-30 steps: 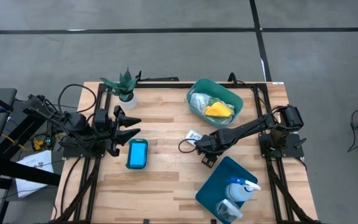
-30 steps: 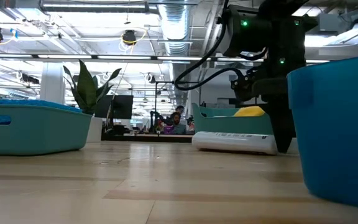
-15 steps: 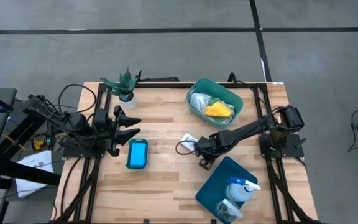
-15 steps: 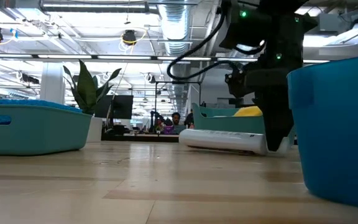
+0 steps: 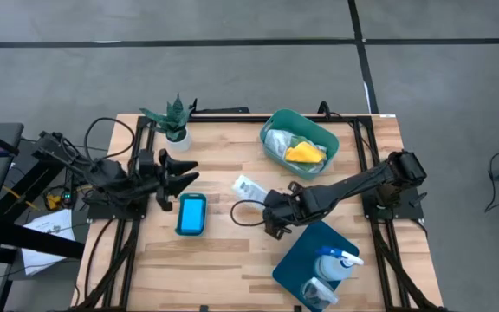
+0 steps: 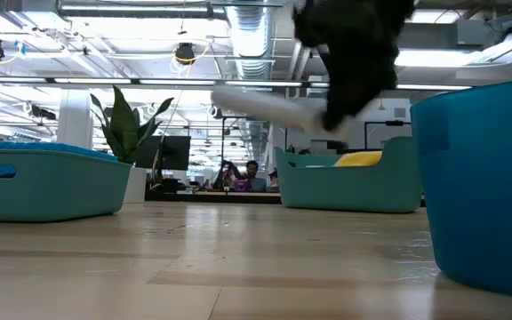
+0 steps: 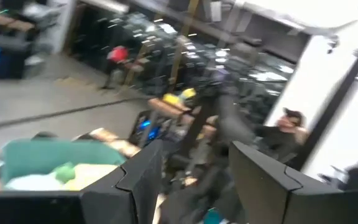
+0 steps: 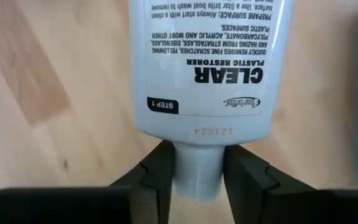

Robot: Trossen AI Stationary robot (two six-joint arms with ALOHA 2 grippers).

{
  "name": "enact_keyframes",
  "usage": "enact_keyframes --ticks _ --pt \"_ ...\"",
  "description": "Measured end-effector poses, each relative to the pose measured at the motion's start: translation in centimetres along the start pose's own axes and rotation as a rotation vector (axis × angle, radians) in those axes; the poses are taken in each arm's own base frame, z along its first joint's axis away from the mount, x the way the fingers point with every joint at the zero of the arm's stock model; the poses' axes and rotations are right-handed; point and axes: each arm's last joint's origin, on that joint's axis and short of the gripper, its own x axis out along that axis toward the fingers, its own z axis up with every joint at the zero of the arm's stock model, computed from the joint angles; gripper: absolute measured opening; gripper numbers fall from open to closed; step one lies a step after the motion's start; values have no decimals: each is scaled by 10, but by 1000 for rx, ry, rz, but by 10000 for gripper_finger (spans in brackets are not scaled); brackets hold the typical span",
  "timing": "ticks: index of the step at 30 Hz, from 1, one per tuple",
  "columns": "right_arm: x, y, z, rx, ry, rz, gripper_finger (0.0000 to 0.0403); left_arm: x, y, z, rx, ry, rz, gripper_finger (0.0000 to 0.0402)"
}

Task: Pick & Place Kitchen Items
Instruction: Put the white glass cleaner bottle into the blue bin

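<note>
A small white bottle (image 5: pixel 248 186) hangs above the table's middle with my right gripper (image 8: pixel 199 155) shut on it; the low view shows the bottle (image 6: pixel 265 105) well above the wood. My left gripper (image 5: pixel 177 170) stands open in the air at the table's left, touching nothing. A blue rectangular sponge (image 5: pixel 191 213) lies in a small teal tub just near of it. White, green and yellow cloths (image 5: pixel 297 149) lie in the teal tub (image 5: pixel 271 121) at the back. A pale-blue spray bottle (image 5: pixel 336 260) and a crinkled silver cup (image 5: pixel 319 293) sit in a dark blue bin (image 5: pixel 301 251). My right gripper pinches the bottle's narrow cap end (image 8: pixel 197 177) between its two fingers (image 8: pixel 160 171), one on either side. The fingers slant down from the table's right. The bottle is lifted clear and sticks out toward the left, a little tilted, its cap end lower (image 6: pixel 323 120).
A small potted plant (image 5: pixel 173 121) stands at the far left of the table. The dark blue bin's wall (image 6: pixel 478 178) rises close to the low camera on the right. Bare wood lies between the sponge and the bin.
My right gripper has risen and gone toward the table's left edge, taking the white bottle with it. The bottle first slid a little along the wood, then came up clear and tilted. My left gripper has rolled slightly in place.
</note>
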Motion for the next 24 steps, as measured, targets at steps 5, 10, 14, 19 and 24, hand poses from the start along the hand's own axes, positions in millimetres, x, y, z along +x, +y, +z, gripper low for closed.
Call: enact_keyframes --ticks 5,10,14,19,24 --pt "-31 2 22 -57 -172 -125 103 0 8 -10 -80 42 139 182" --pt "-58 8 40 -146 -315 -184 103 1 15 -18 -182 87 200 200" --pt "-72 12 47 -209 -375 -194 103 2 19 -21 -243 99 240 237" --pt "-78 11 56 -246 -414 -208 103 4 22 -20 -269 85 260 289" --pt "-78 9 64 -259 -446 -194 103 10 29 -19 -353 90 253 316"
